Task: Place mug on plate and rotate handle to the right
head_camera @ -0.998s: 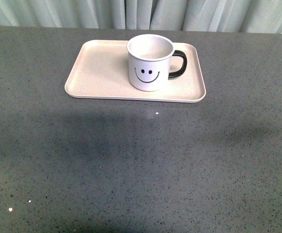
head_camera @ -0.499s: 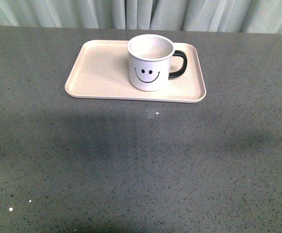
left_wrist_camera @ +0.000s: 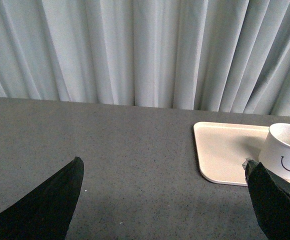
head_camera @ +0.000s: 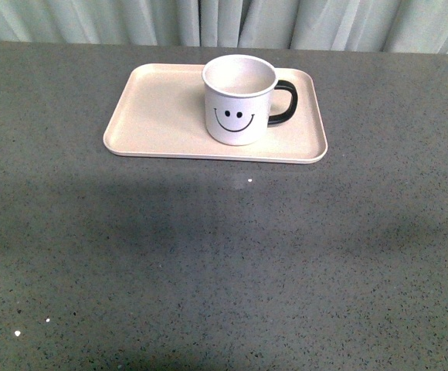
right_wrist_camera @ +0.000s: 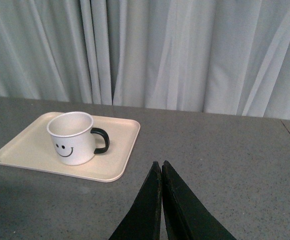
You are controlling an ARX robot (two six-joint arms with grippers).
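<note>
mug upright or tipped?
Upright: the mug stands on its base on the plate, rim up, handle pointing right.

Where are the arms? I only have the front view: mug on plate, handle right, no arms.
Observer: Both are pulled back. The right hand hangs over bare table, apart from the plate, fingers pressed together.
Operator: Left one?
Observer: The left hand is spread wide open, nothing between its fingers, with the mug off beside one finger.
Operator: Handle free?
Observer: Yes. In the right wrist view the handle stands clear, nothing touching it, and the mug sits inside the plate's rim.
</note>
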